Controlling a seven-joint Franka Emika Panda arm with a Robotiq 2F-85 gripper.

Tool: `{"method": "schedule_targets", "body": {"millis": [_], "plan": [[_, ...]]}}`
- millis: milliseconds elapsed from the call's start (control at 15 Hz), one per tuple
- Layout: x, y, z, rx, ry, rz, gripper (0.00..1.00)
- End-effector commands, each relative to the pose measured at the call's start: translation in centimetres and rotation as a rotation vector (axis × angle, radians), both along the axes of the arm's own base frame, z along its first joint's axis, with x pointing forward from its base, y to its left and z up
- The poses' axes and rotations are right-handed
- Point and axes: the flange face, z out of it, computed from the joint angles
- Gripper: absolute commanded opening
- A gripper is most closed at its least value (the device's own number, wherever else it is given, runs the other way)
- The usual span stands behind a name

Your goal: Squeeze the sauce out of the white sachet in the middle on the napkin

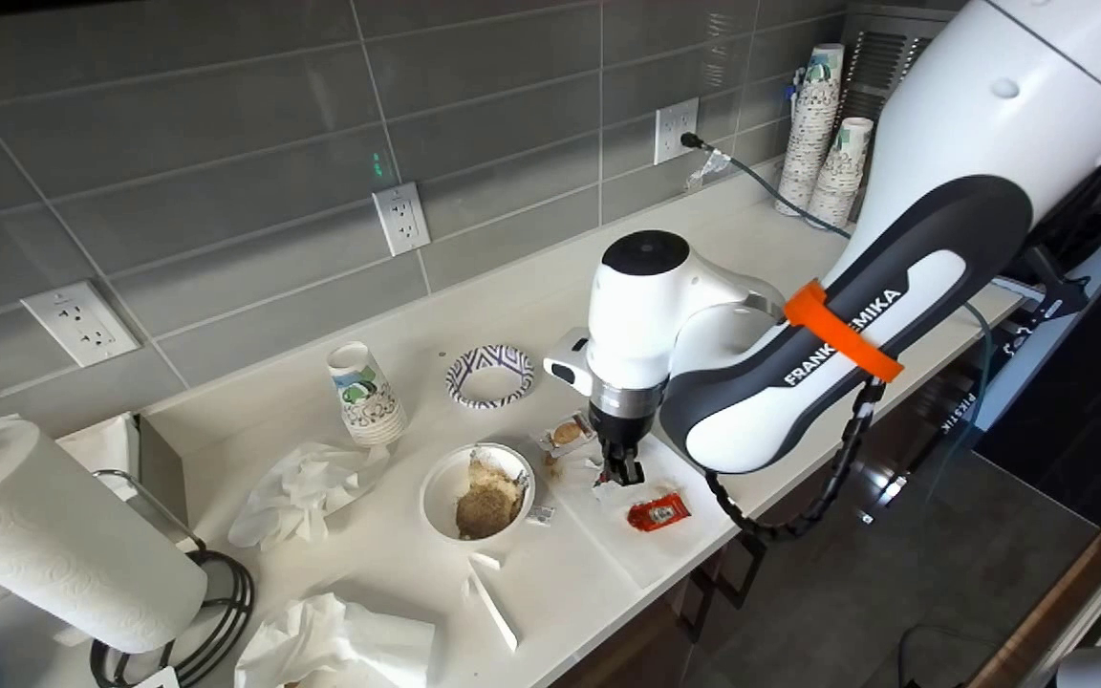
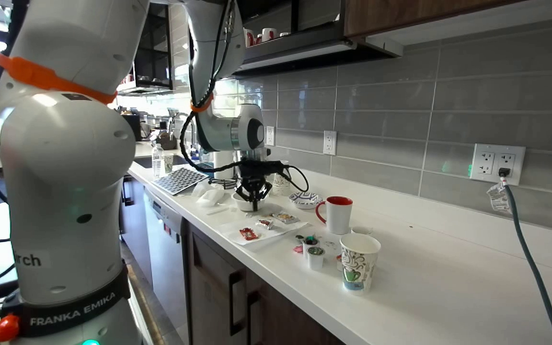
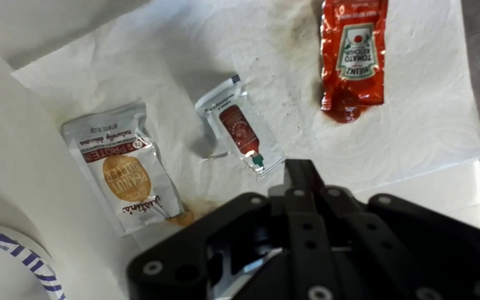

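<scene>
Grey tiles back the white counter. On the napkin we see the sachet, lying between the peanut butter packet and the ketchup packet. We note the hand closed, its fingers together; in the wrist view their tips appear beside one end of the sachet.

wrist: close, downward | both exterior views: farther, oblique, sharing napkin
</scene>
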Motion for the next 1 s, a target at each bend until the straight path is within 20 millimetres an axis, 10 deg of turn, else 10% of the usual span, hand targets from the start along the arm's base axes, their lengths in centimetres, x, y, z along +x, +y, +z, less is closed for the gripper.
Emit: {"method": "schedule_targets", "body": {"millis": [0,933], "plan": [[0.7,0.1,-1.4,0.005,-0.022,-0.001,0.00],[1.6,0.0,-3.9,-0.039,-0.036,-0.059,0.00]]}}
